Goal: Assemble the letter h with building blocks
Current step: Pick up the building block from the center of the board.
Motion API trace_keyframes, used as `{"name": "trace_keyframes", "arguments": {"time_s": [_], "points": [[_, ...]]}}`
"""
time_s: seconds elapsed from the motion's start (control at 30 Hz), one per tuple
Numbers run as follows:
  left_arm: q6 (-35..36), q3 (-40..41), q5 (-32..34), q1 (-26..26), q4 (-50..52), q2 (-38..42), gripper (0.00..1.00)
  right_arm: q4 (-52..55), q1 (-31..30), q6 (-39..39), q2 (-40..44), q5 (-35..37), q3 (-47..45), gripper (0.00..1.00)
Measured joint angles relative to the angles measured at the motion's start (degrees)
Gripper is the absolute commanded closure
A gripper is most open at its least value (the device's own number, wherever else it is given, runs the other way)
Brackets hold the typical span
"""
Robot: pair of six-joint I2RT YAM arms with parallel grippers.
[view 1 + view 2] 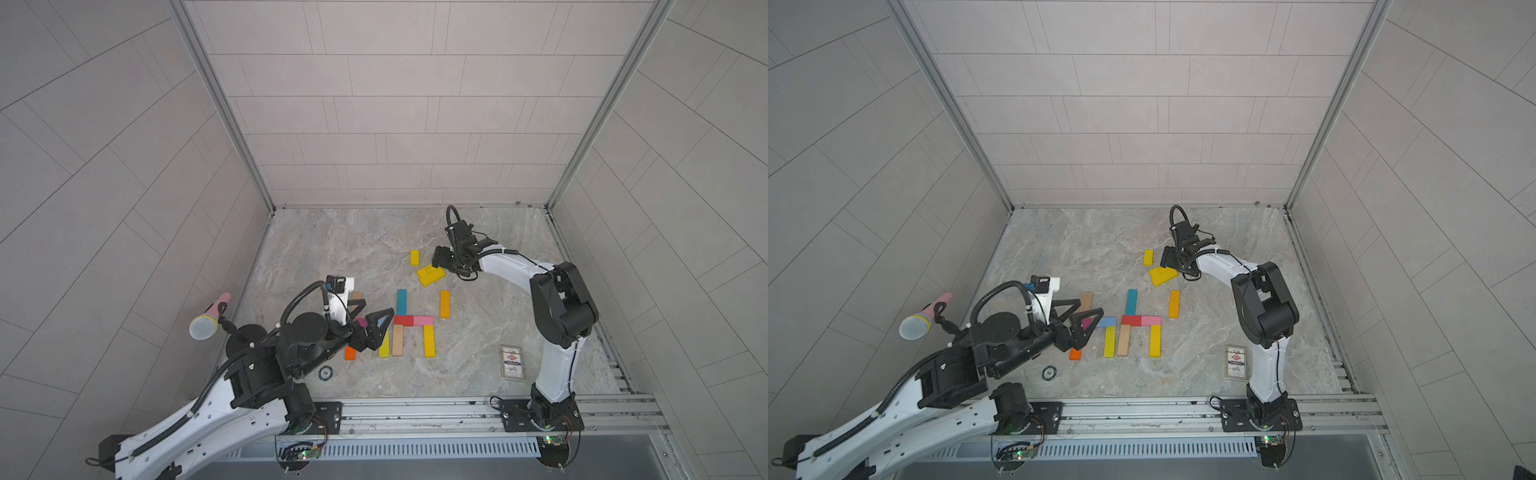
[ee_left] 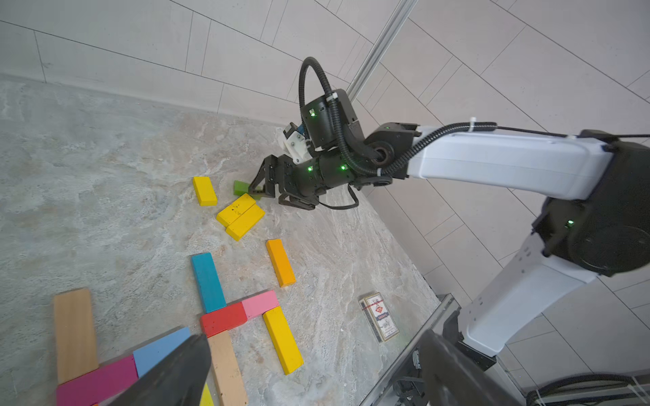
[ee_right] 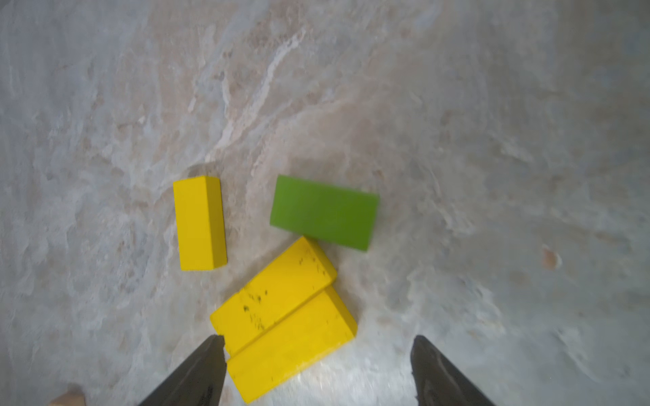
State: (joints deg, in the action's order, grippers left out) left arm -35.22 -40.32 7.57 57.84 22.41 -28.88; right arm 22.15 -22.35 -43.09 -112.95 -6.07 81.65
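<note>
The left gripper hangs with its jaws spread wide and nothing between them, above the magenta block and the blue block at the nine o'clock end of the laid-out building blocks.

In both top views that cluster sits mid-table. A red block and a pink block lie end to end as a crossbar. A teal block runs toward twelve o'clock from the red one. A plain wood block and a long yellow block point toward six o'clock, with another yellow block alongside the wood one.

A short orange block lies at seven o'clock of the cluster. A long orange block lies apart, at two o'clock of the pink one.

The right gripper is open too, and grips nothing. Its jaws stand apart over a pair of yellow blocks: one finger is just beside the pair's corner, the other clear of it. A green block lies just beside the pair, and a short yellow block sits at eleven o'clock of it. The whole group is at one o'clock of the teal block.

A card box lies at four o'clock of the cluster.
</note>
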Motion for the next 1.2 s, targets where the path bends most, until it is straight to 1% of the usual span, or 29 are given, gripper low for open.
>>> {"name": "trace_keyframes", "arguments": {"time_s": [0.2,0.4,0.63,0.7,0.83,1.0,1.2], "points": [[0.0,3.2,1.1,0.0,4.6,5.1,0.00,5.6,0.0,-1.0,-8.3,4.1,11.0,0.15],[-0.1,4.0,1.3,0.0,6.1,8.7,0.00,9.0,0.0,-1.6,-12.1,6.3,16.5,0.15],[-0.1,4.0,1.3,0.0,7.1,9.8,0.00,11.5,-0.4,-3.2,-15.7,7.5,20.5,0.17],[-0.1,4.0,1.3,0.0,7.2,10.1,0.00,12.4,-0.4,-3.6,-16.7,8.2,21.6,0.19],[-0.1,4.0,1.3,0.0,7.6,10.6,0.00,13.3,-0.4,-3.9,-17.9,9.2,22.9,0.27],[-0.1,4.0,1.3,0.0,8.0,11.2,0.00,13.7,-0.1,-4.1,-18.1,9.6,23.1,0.32],[-0.1,4.0,1.3,0.0,8.0,11.4,0.00,13.1,1.1,-3.5,-18.1,9.6,23.0,0.43]]}}
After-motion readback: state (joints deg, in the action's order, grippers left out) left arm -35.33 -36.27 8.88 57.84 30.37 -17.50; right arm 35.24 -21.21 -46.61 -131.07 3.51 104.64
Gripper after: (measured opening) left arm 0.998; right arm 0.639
